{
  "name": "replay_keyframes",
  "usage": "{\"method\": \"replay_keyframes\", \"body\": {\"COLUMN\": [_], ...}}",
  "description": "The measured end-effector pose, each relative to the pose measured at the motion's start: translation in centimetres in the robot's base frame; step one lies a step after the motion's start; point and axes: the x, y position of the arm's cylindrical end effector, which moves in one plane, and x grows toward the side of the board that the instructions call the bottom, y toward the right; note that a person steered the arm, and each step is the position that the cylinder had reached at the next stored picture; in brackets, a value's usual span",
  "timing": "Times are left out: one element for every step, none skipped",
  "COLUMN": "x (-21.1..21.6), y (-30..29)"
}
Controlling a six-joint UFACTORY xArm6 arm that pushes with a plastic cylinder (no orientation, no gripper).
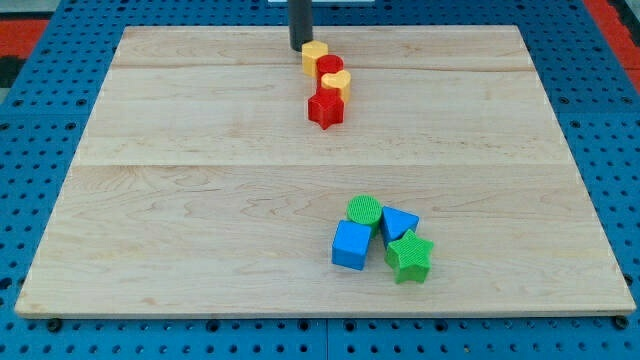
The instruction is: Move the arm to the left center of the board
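Note:
My tip (299, 47) is at the view's top, near the middle of the board's far edge, on the wooden board (200, 200). It stands just left of a yellow hexagon block (315, 56). From that block a short row runs down and right: a red round block (330, 68), a yellow heart block (336, 83) and a red star block (326, 108). The board's left centre lies far down and left of the tip.
A cluster sits at the lower right of the middle: a green round block (364, 212), a blue triangle block (398, 222), a blue cube (351, 245) and a green star block (408, 256). Blue pegboard (40, 120) surrounds the board.

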Motion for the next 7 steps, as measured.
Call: {"method": "replay_keyframes", "body": {"x": [0.0,0.0,0.0,0.0,-0.2,-0.4,2.0], "y": [1.7,-0.6,-3.9,-6.9,-8.0,-17.6,-27.6]}}
